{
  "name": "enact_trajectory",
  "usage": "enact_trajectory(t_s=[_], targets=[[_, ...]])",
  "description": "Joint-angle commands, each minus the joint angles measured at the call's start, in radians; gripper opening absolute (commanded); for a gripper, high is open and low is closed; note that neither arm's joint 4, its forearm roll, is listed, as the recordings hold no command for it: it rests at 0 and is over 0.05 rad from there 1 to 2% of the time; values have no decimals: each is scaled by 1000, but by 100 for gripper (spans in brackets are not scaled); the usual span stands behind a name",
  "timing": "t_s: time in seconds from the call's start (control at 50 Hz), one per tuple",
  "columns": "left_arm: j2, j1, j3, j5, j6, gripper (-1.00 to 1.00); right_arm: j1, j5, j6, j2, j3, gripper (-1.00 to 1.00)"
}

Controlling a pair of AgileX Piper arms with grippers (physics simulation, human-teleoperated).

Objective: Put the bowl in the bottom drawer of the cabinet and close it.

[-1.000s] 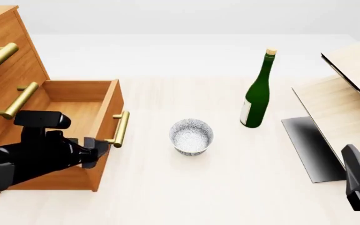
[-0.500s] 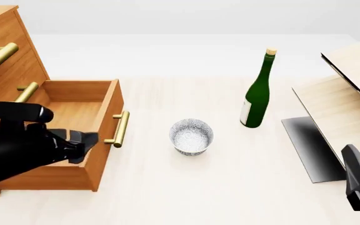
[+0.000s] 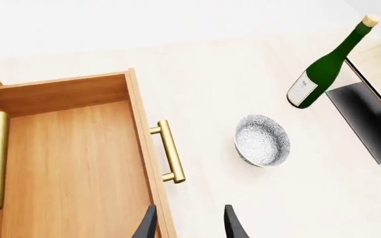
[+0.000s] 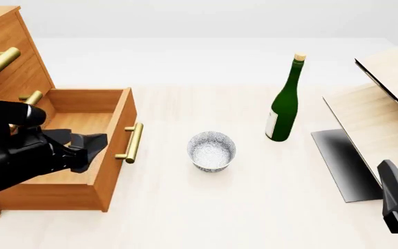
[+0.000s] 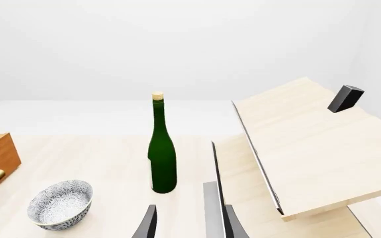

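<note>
Tabletop bowl (image 4: 211, 151) beyond left hand (image 4: 97, 147)

Both grippers' jaws parted, empty.

Bare table around the bowl (image 4: 211, 150); left claw (image 4: 91, 147) over open bottom drawer (image 4: 81, 122).

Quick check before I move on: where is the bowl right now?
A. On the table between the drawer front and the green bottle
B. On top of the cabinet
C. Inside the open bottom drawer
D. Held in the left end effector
A: the bowl sits on the table, apart from the pulled-out bottom drawer and the green bottle, with the left end effector over the drawer holding nothing.
</note>
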Motion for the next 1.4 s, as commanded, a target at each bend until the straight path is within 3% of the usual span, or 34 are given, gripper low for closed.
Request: enact_trajectory(t_s=[0.02, 0.5, 1.4], targets=[[-1, -38, -32, -9, -24, 100, 0, 0, 0, 0, 0, 100], [67, -139, -95, -61, -87, 100, 4, -4, -2, 7, 0, 100], [308, -199, -239, -141, -164, 100, 5, -5, -2, 9, 0, 100]])
